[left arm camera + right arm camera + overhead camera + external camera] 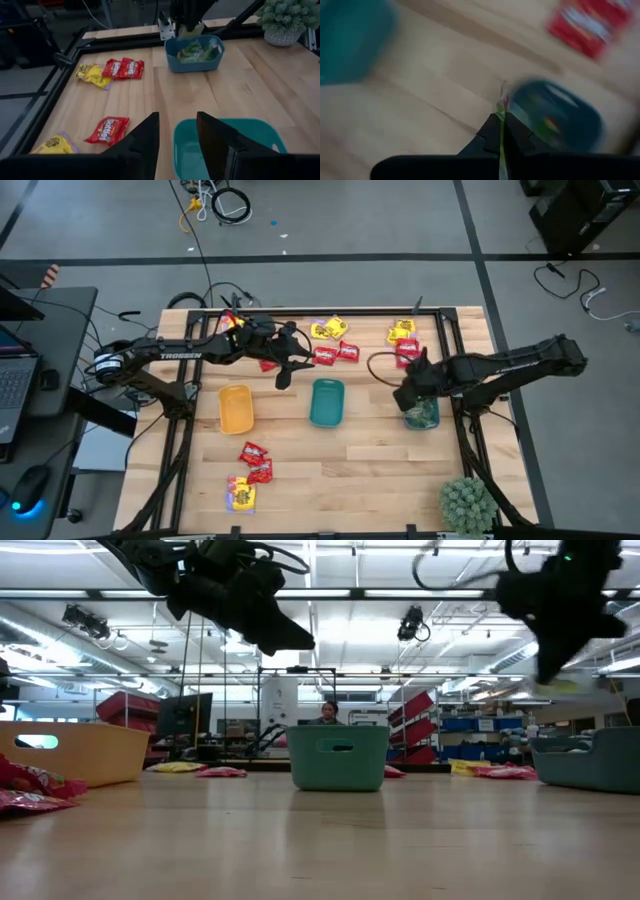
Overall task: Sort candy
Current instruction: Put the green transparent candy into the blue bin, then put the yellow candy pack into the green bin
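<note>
Right gripper [501,134] pinched shut on a green candy [500,112], the thin packet edge-on between the fingers, above the table beside the blue tray [424,414]. Green packets [196,51] already piled in that tray. Left gripper [177,137] spread apart and empty, above and just beyond the far end of the teal tray [327,402]. Between the two trays, bare wood. Orange tray [236,408] left of the teal one. Red and yellow candy [335,343] scattered along the far side of the table [380,455], more [403,340] near the right arm, and another cluster [250,472] at the front left. Plant [467,502] at the front right corner.
</note>
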{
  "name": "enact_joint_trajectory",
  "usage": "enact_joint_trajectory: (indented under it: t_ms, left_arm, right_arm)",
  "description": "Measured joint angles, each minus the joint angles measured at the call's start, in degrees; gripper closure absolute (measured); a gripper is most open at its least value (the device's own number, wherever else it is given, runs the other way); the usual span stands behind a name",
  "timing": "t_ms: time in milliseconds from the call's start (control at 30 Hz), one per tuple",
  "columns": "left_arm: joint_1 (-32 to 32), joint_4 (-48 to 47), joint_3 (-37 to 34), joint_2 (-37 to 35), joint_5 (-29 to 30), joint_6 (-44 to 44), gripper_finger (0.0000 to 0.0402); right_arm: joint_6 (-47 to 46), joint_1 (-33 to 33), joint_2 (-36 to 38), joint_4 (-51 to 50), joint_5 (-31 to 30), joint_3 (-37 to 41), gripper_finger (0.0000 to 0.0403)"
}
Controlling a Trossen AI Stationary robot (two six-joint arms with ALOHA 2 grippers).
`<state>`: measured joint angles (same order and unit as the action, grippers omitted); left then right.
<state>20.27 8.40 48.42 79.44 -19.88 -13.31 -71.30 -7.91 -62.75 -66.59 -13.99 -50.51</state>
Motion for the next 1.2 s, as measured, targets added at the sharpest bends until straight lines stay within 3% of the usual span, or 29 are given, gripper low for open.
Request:
enact_joint_trajectory:
  t_ms: [167,467,633,833,1000,1133,1200]
  left_arm:
    - [0.0,-0.8,0.0,0.0,0.5,-1.5,0.0269]
    - [1.6,-2.8,0.0,0.0,1.3,-1.6,0.0269]
    - [2.3,-4.9,0.0,0.0,1.8,-1.5,0.0269]
    - [2.4,-5.7,0.0,0.0,1.8,-4.3,0.0269]
    - [2.3,-6.3,0.0,0.0,4.2,-4.3,0.0276]
    - [2.8,-4.3,-0.7,0.0,5.1,-4.2,0.0314]
    - [3.5,0.8,-2.5,0.0,1.3,-2.7,0.0349]
  right_arm:
    - [-10.4,-1.6,-0.4,-1.2,4.9,5.3,0.0401]
    - [-17.1,-1.8,-0.6,2.7,10.4,12.8,0.0394]
    - [-12.0,-2.1,-0.6,4.5,10.6,11.6,0.0356]
    - [-4.8,-2.0,-0.6,4.0,8.8,7.3,0.0275]
    - [3.1,-1.1,-0.6,2.7,3.8,1.4,0.0215]
    - [12.9,1.6,-0.6,6.6,-3.5,-1.6,0.0195]
    - [19.9,4.5,-0.6,11.1,-4.0,-1.7,0.0195]
